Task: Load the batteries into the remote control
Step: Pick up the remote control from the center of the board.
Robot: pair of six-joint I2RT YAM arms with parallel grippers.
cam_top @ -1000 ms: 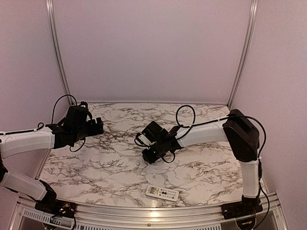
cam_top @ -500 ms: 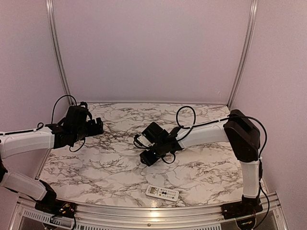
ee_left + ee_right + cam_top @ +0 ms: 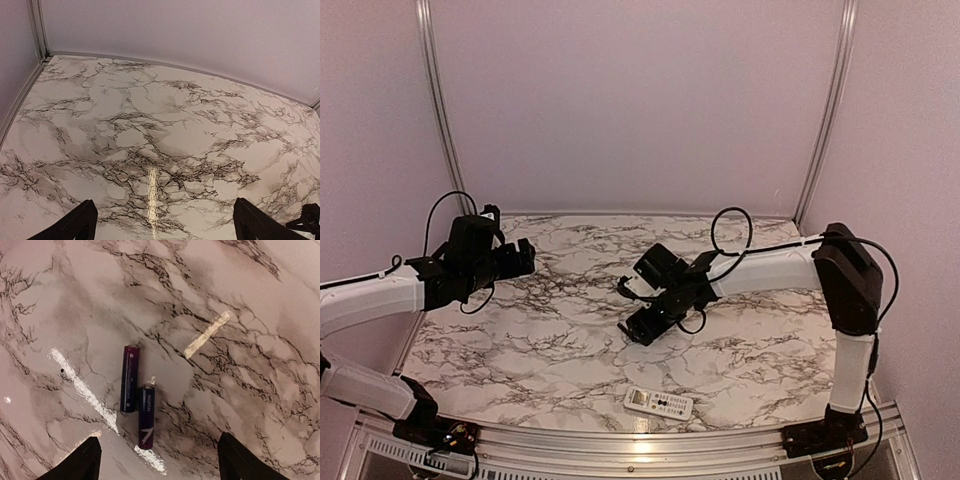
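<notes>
Right gripper (image 3: 157, 462) is hovering wide apart and empty, with two batteries (image 3: 129, 380) lying on the counter (image 3: 240, 340) just ahead, placed for grasping. Remote control (image 3: 658, 403) is lying well apart, toward the bases. Left gripper (image 3: 162, 227) is hanging wide, empty.

Two batteries (image 3: 129, 378) were counted, the second (image 3: 146, 416) lying beside the first, both purple-cased. One remote control (image 3: 658, 403) was counted. One marble-patterned table (image 3: 550, 350) was logged. Two arms were counted, the left arm (image 3: 370, 300) and the right arm (image 3: 775, 268). Two grippers were counted, the left gripper (image 3: 525, 257) and the right gripper (image 3: 640, 330). Pale strips of tape (image 3: 207, 333) were noted. Two metal rails (image 3: 438, 110) were counted at the back corners.
</notes>
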